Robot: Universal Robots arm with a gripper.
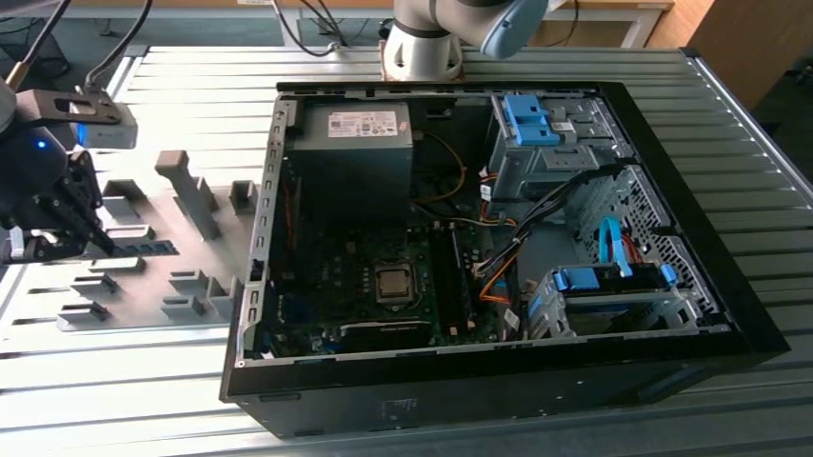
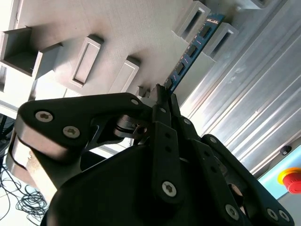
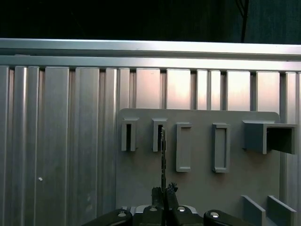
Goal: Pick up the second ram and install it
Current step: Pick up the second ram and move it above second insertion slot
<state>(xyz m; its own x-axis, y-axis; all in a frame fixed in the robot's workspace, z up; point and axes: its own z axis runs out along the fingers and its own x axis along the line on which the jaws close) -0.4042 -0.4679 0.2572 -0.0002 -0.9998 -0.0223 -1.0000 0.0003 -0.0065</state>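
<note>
**The second ram (image 2: 190, 52) is held on edge, one end pinched**

It is a long, thin, blue-green board with a row of small black chips along its face; in the first wrist view it shows edge-on as a narrow dark line; its far end is above the grey fixture blocks (image 2: 223, 37); its near end is clamped between the fingertips of the gripper (image 2: 162, 96); in the exterior view it is held in the air above the grey fixture plate (image 1: 140, 214), at nine o'clock from the open computer case (image 1: 508, 381), lying roughly along the three-to-nine line.

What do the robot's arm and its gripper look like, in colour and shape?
The arm is a silver-grey tube with a light blue joint cap. The gripper is matt black: flat linkage bars joined by silver hex screws, narrowing to thin fingers. In the exterior view a small blue light glows on its body.
</note>
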